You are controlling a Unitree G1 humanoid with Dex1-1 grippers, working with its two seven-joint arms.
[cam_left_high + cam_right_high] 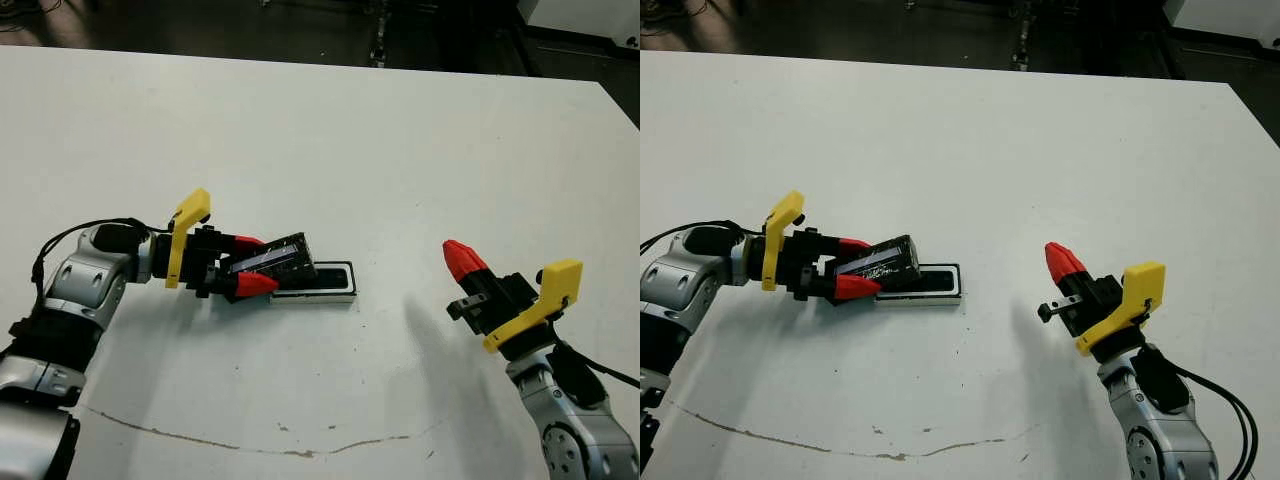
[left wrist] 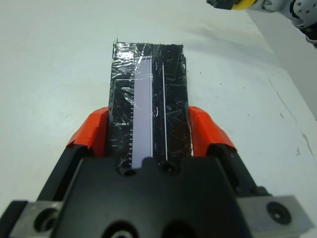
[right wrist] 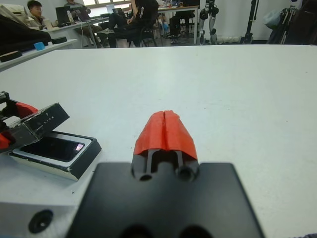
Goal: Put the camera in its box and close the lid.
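Note:
My left gripper [image 1: 255, 263] is shut on the lid [image 1: 280, 255], a flat glossy black cover with a pale strip [image 2: 141, 99] along its top. The lid hangs tilted over the left end of the box [image 1: 325, 297], which lies flat on the table near the middle. In the right wrist view the box's white rim [image 3: 29, 157] frames a glossy dark face, the camera [image 3: 49, 148], lying inside. Whether the lid touches the box I cannot tell. My right gripper [image 1: 462, 258] is shut on nothing, off to the right and well apart from the box.
A thin brownish curved mark [image 1: 250, 445] runs across the white table near its front edge. Beyond the table's far edge, the right wrist view shows people seated at desks [image 3: 124, 20].

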